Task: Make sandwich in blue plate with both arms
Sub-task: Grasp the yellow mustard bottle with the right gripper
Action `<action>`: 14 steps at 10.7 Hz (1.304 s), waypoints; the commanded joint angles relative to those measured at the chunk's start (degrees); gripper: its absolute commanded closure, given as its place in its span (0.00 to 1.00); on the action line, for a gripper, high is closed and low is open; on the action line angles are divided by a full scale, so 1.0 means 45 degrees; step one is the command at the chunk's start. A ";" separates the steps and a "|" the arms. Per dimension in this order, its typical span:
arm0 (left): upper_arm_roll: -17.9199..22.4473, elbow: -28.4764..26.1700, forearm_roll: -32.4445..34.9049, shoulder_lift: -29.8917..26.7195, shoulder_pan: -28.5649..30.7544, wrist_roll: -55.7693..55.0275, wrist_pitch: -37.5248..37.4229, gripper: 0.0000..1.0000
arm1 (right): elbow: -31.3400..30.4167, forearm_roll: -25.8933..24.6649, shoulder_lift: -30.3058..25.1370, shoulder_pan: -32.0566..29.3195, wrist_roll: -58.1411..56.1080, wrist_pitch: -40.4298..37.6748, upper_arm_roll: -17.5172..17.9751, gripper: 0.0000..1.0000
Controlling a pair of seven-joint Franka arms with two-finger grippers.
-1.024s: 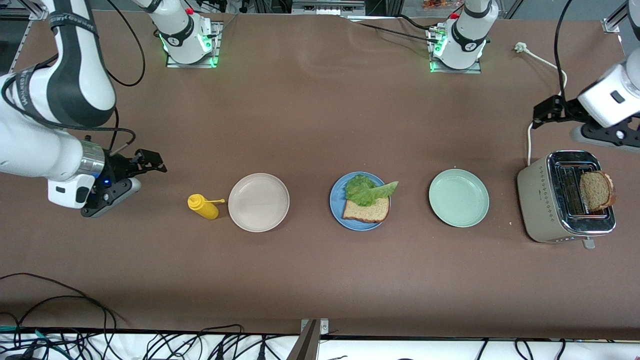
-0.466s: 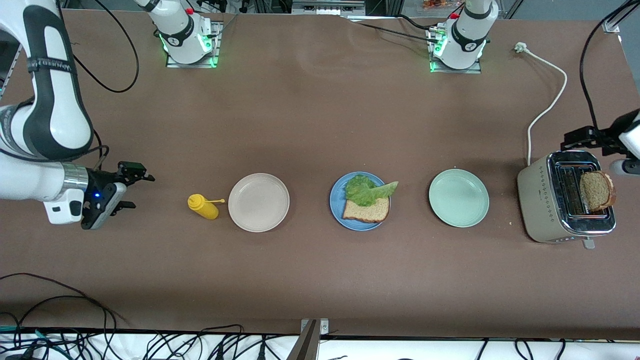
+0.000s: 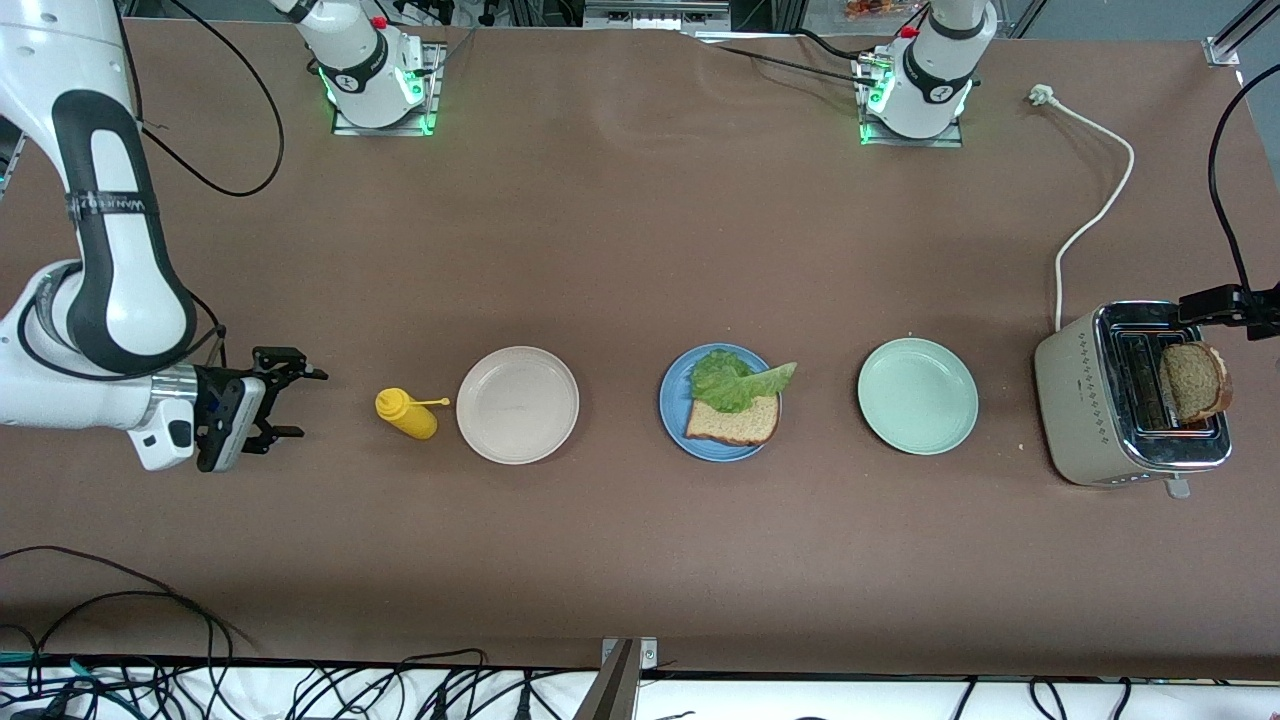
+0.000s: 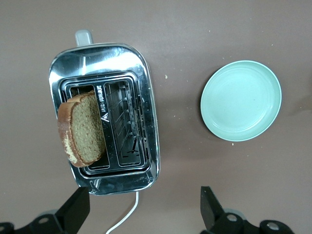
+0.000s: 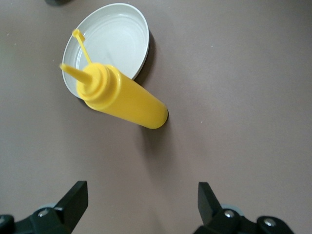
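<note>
Front view shows you the blue plate point(image 3: 672, 415) mid-tabletop, carrying one bread slice point(image 3: 733, 421) lying flat with lettuce point(image 3: 735, 378) on top, leaf tip toward the left arm's end. The second slice point(image 3: 1194, 381) stands on edge in the toaster point(image 3: 1090, 400), ready for lifting. Left pincer point(image 4: 141, 207) hangs wide over it; right pincer point(image 3: 285, 403) gapes empty near the mustard bottle point(image 3: 405, 412).

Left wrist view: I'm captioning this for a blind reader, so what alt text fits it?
A slice of brown bread stands up out of one slot of a shiny toaster on a brown table. An empty pale-green plate sits beside the toaster, and the left hand is open.
</note>
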 commanded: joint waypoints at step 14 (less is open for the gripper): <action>-0.0511 0.0724 0.0030 -0.0541 -0.0727 -0.0208 -0.0937 0.00 | 0.0227 0.5760 0.2983 -0.0246 -0.9361 0.0512 0.0480 0.00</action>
